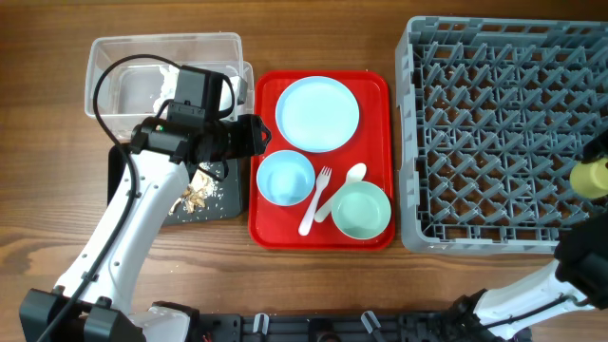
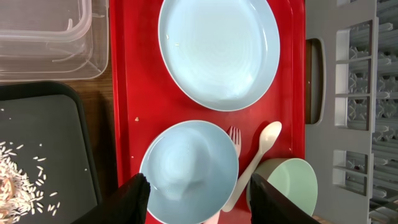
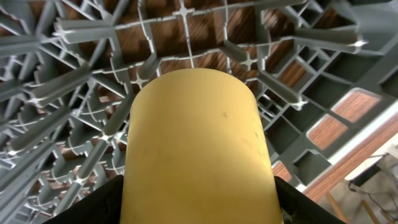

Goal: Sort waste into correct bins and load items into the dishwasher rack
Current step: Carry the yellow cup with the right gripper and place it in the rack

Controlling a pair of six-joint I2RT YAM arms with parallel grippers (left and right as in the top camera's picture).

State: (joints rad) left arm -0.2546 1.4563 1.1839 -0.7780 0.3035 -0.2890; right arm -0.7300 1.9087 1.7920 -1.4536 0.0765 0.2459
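My left gripper (image 2: pixel 198 202) is open above the pale blue bowl (image 2: pixel 189 171), its fingers well above the red tray (image 1: pixel 378 104). The pale blue plate (image 1: pixel 317 113), mint-green bowl (image 1: pixel 361 211), white fork (image 1: pixel 314 200) and spoon (image 1: pixel 340 190) lie on that tray. My right gripper (image 3: pixel 198 208) is shut on the yellow cup (image 3: pixel 196 149), held over the right edge of the grey dishwasher rack (image 1: pixel 494 133). The cup also shows in the overhead view (image 1: pixel 590 177). Food scraps (image 1: pixel 198 195) lie in the black tray (image 1: pixel 223 199). White tissue (image 1: pixel 161 90) lies in the clear tub (image 1: pixel 104 66).
The red tray stands between the bins on the left and the rack on the right. The left arm reaches over the black tray. Bare wooden table shows in front of the tray and rack.
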